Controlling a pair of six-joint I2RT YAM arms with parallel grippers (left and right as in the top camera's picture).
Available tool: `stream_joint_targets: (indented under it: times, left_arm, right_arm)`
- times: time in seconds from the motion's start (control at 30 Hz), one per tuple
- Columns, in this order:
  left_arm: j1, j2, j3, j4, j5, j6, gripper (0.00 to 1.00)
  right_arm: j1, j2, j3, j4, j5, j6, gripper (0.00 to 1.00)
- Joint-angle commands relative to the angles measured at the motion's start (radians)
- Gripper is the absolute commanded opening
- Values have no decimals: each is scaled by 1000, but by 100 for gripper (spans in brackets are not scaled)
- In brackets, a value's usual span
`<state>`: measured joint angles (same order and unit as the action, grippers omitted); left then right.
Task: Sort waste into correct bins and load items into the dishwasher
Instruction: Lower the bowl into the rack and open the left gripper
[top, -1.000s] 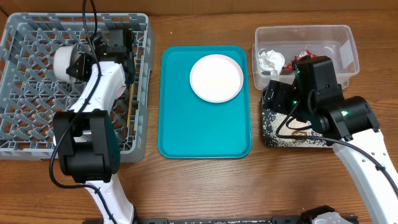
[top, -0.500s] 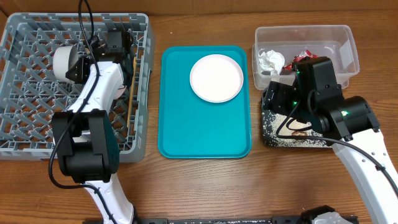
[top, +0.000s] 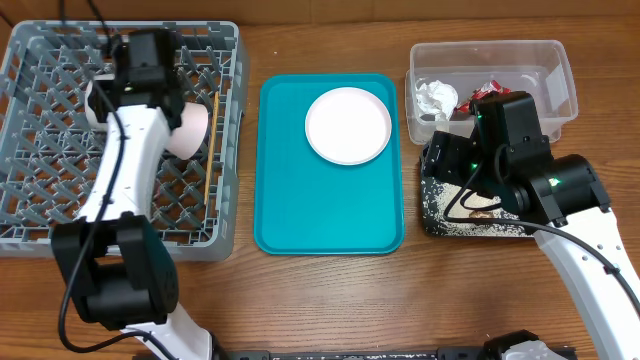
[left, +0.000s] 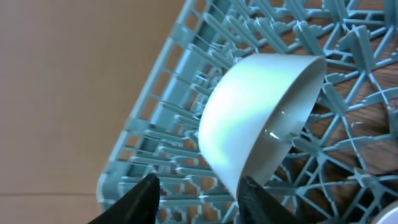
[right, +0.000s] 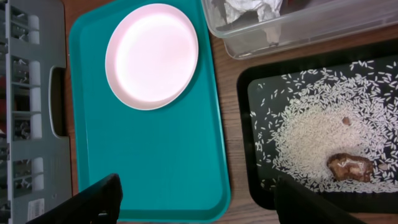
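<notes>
A pale grey bowl (left: 261, 118) lies on its side among the pegs of the grey dish rack (left: 155, 143). My left gripper (left: 199, 202) is open just behind it, and the bowl's lower edge is close to the right finger (left: 261, 202). In the overhead view the bowl (top: 93, 100) peeks out beside my left arm, with a white cup (top: 190, 130) and the chopsticks (top: 212, 140) further right in the rack (top: 40, 200). My right gripper (right: 198, 186) hangs open and empty over the black tray. The white plate (right: 152, 55) rests on the teal tray.
The teal tray (top: 330, 215) lies mid-table. The clear tub (top: 545, 60) holds a white napkin (top: 435, 97) and a red wrapper (top: 488, 90). The black tray (right: 245, 124) carries scattered rice (right: 311, 137) and a brown food bit (right: 351, 167).
My left gripper has opened and let go of the bowl. The left arm has swung left and back across the rack, uncovering the cup. The right arm has not moved.
</notes>
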<state>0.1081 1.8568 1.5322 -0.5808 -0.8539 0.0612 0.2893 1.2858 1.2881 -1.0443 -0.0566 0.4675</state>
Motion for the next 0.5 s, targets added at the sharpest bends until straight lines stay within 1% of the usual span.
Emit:
stream_joint_targets:
  times: [0.0,0.17,0.3,0.4,0.47]
  left_arm:
    - [40,4,1,16,163,5,41]
    - [90,4,1,43,318,6,41]
    - [95,4,1,54,358,6,43]
    - [86,3,2,46,346,12,43]
    - [75,-6,2,40,345,14,45]
  right_arm:
    - [-3,2,14,6,-28,1,79]
    - [-3,2,14,9,-27,1,79]
    - [-3,2,14,9,-28,1,77]
    - [-3,2,14,10,-27,1,78]
    - [-3,2,14,10,-27,1,78]
